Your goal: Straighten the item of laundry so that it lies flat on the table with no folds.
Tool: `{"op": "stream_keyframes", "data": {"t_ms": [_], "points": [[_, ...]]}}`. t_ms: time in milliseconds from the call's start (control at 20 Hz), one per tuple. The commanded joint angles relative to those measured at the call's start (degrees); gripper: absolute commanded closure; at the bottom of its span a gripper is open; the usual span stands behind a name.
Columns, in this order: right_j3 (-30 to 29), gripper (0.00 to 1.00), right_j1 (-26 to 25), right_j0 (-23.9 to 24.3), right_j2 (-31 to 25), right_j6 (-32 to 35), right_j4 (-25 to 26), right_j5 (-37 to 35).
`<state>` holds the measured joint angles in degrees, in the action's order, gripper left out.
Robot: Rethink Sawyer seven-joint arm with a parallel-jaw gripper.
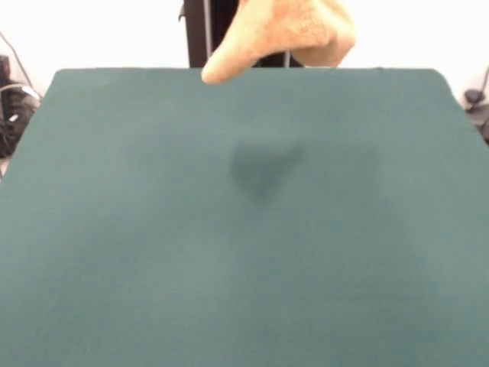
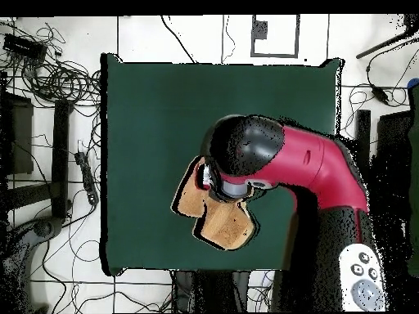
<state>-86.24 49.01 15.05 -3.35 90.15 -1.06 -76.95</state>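
Now, from left to right:

Floor clutter: black cables and dark gear (image 2: 49, 74) lie on the white tiled floor beyond the table's 9 o'clock edge in the overhead view; a few dark cables also show at the left edge of the front view (image 1: 14, 107).

Table: large rectangular table topped with dark green felt-like cloth (image 1: 153, 252). In the front view its surface is bare apart from a soft dark shadow (image 1: 260, 168) slightly toward 12 o'clock from the middle. From above the green top (image 2: 155, 114) shows open cloth from 9 o'clock round to 12 o'clock.

Laundry: small orange-tan terry towel (image 1: 286, 34), bunched and hanging in the air at 12 o'clock in the front view, clear of the table. One rounded fold droops toward 7 o'clock from the bundle; its top is cut off by the frame. From above, the towel (image 2: 225, 225) shows as crumpled tan lobes poking out from under the arm, toward 6 o'clock from the table's middle.

Arm: red and black robot arm (image 2: 315, 168), reaching in from 4 o'clock, its rounded black end (image 2: 245, 143) directly over the towel.

Gripper: partly visible at the arm's black end from above and out of frame in front. The jaws are closed on the towel, which hangs from that spot.
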Motion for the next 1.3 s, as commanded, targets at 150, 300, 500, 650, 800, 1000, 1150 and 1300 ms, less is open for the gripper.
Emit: {"op": "stream_keyframes", "data": {"t_ms": [150, 300, 500, 650, 800, 1000, 1150, 1300], "points": [[3.1, 0.00, -1.7, -2.5, -1.6, 13.2, -2.1, 0.7], [1.9, 0.00, -1.2, -3.1, -0.9, 13.1, -1.1, 4.5], [-1.3, 0.00, -0.5, -3.4, -0.8, 12.9, -2.0, 10.1], [-2.9, 0.00, -0.1, -3.8, -0.7, 13.0, -2.4, 12.9], [-4.1, 0.00, -0.3, -3.5, -1.2, 10.9, -2.4, 16.0], [-6.1, 0.00, -1.7, -3.3, -1.2, 11.8, -3.4, 21.0], [-7.7, 0.00, -3.2, -2.9, -1.4, 11.5, -2.9, 26.9], [-9.5, 0.00, -4.5, -2.2, -1.9, 10.0, -1.2, 34.4]]}}
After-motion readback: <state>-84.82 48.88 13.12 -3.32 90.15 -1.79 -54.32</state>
